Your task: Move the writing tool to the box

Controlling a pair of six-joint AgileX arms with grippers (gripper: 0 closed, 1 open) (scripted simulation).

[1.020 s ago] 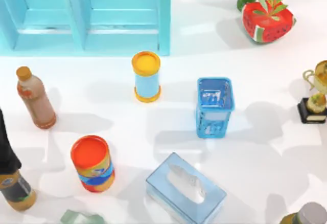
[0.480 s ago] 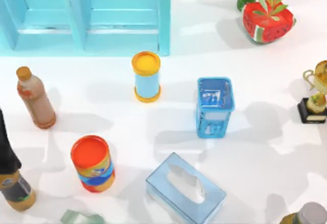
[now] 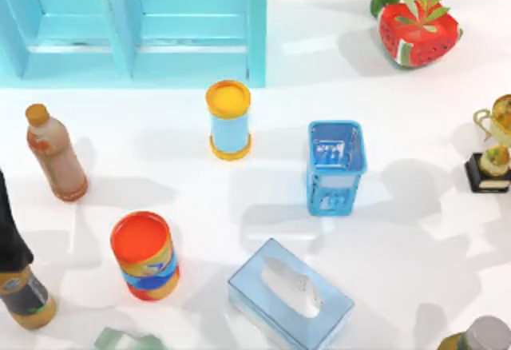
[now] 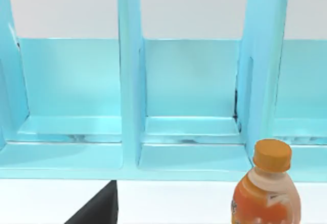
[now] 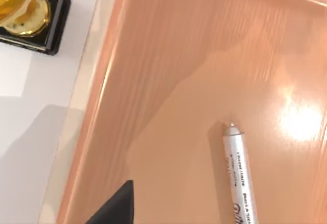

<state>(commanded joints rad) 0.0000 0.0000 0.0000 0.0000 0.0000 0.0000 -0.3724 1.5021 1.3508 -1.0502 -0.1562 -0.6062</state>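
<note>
Between the earlier top views and this one, nothing on the desk [image 3: 383, 230] has been displaced. The marker [image 5: 238, 175] is seen lying flat inside the wooden box [image 5: 168, 70], so delivery is judged done. Both claws are empty.

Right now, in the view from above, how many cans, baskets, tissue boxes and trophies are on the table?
Cans: 2, the yellow-lidded can and the orange-lidded can
Baskets: 1, the blue basket
Tissue boxes: 1, the tissue box
Trophies: 1, the gold trophy
Total: 5
</note>
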